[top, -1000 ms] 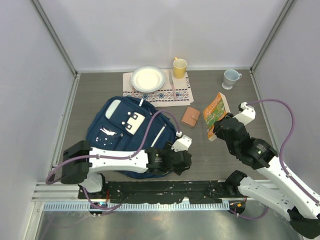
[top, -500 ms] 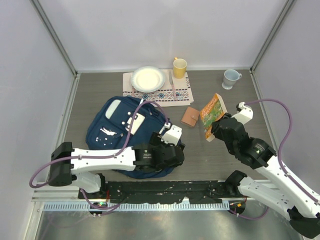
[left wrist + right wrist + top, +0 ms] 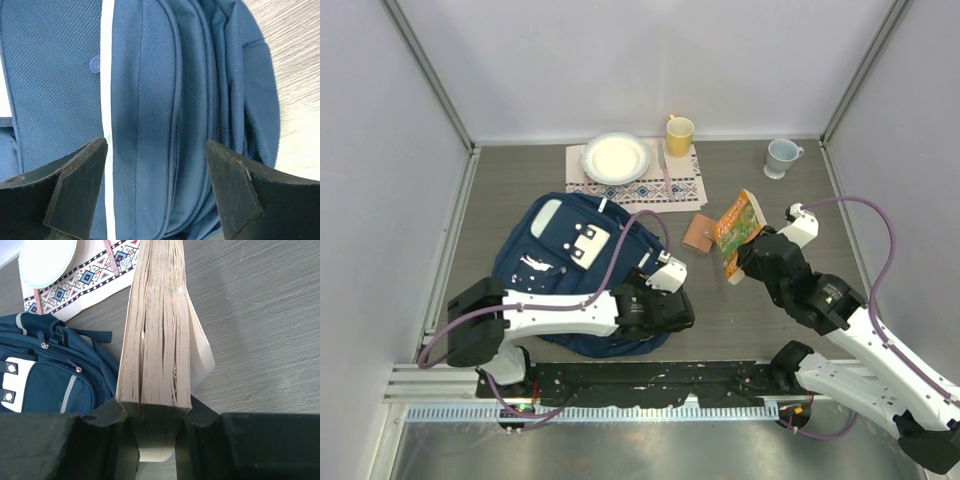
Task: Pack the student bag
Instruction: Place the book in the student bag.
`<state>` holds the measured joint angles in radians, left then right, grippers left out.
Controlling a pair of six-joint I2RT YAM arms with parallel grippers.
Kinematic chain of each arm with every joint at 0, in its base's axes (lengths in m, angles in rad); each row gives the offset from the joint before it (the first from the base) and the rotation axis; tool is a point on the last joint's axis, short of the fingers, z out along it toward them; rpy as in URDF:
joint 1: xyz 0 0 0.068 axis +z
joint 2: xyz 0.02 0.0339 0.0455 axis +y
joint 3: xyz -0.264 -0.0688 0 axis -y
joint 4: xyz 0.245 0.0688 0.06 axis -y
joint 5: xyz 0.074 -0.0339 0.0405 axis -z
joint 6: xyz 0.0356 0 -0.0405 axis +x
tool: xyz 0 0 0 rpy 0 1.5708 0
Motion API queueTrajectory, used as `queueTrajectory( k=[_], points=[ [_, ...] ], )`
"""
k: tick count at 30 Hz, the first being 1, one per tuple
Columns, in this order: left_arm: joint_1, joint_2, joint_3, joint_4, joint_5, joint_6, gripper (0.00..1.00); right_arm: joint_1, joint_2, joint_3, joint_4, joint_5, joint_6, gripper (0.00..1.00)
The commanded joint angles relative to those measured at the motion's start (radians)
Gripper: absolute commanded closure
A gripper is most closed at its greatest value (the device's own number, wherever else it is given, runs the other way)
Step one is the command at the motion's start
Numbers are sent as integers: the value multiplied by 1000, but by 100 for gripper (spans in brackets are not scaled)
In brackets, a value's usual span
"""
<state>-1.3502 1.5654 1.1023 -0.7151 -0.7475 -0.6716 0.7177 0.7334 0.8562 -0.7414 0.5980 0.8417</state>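
The navy student bag (image 3: 555, 240) lies flat at the centre left, its white buckle patch facing up. My left gripper (image 3: 672, 308) is open over the bag's near right edge. In the left wrist view its jaws (image 3: 156, 150) stand wide apart above the bag's zipped side folds (image 3: 165, 90), next to the white stripe (image 3: 106, 75), and hold nothing. My right gripper (image 3: 752, 256) is shut on a thick paperback book (image 3: 738, 232), held tilted above the table to the right of the bag. In the right wrist view the book's page edges (image 3: 157, 330) sit clamped between the fingers (image 3: 156, 425), and the bag (image 3: 45, 380) lies at the lower left.
A brown wallet (image 3: 700, 233) lies between the bag and the book. At the back, a patterned placemat (image 3: 672, 188) holds a white plate (image 3: 616, 158), with a yellow cup (image 3: 679, 133) behind it. A pale blue mug (image 3: 781, 156) stands at the back right. Walls enclose three sides.
My left gripper has moved a little to the left and towards the back, over the bag's near right edge. My right gripper has carried the book a little to the left, towards the wallet.
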Motion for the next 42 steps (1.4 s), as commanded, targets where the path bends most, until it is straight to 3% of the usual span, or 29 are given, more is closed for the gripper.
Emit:
queueTrajectory(
  k=[1,11,12,13,17,18,23,24,25,33,42],
  points=[
    [19,36,-4,16,-23,-9,19,-1,-3,14,112,17,23,99],
    [63,-17,-30,40,-15,-19,38,-1,15,9,123,0,20,99],
    [65,-22,-36,48,-3,-19,48,-1,14,9,123,0,20,99],
    [68,-27,-50,58,5,-16,51,-1,15,7,126,-3,20,99],
    [80,-16,-56,51,13,-19,43,-3,24,1,137,-13,17,99],
    [80,-13,-58,51,16,-19,59,-3,27,0,140,-17,16,99],
    [80,-24,-61,55,17,-16,82,-3,34,-2,146,-29,13,99],
    [79,-33,-59,49,14,-17,96,-3,35,-2,146,-32,8,99],
    [80,-41,-50,37,8,-19,100,-3,32,-3,146,-38,5,99],
    [82,-221,34,-63,-101,12,100,-4,-22,-29,155,-157,-24,99],
    [146,-485,67,-37,-82,118,100,-4,-169,-135,318,-562,29,99]
  ],
)
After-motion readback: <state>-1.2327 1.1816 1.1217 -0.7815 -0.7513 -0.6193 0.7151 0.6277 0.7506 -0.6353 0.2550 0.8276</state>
